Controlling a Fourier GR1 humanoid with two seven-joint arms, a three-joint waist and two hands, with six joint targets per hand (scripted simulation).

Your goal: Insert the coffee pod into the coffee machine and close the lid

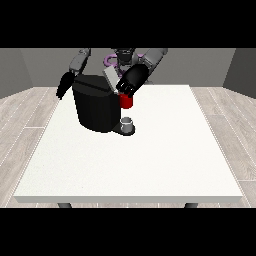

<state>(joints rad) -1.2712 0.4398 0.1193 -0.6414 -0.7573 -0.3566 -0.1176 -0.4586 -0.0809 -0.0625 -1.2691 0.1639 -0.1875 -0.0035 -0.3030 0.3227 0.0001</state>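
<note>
Grey walls and a wood floor surround my white counter (150, 160). The black coffee machine (95, 107) stands at its far left, lid (111, 77) raised. My hand at the view's right (129, 85) hovers by the lid; I cannot tell its fingers. A grey thing (128, 122) sits at the machine's base. A pod likely handles light and stiff, best pinched by its sides.

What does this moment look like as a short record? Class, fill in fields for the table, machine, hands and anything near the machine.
table: large white table
machine: black coffee machine near the table's far left part
lid: grey lid raised, tilted
red thing at the machine: below the hand at the view's right
grey thing: small grey cup-like thing on the machine's base
hand at the view's right: over the machine's top
hand at the view's left: hanging beside the machine
</note>
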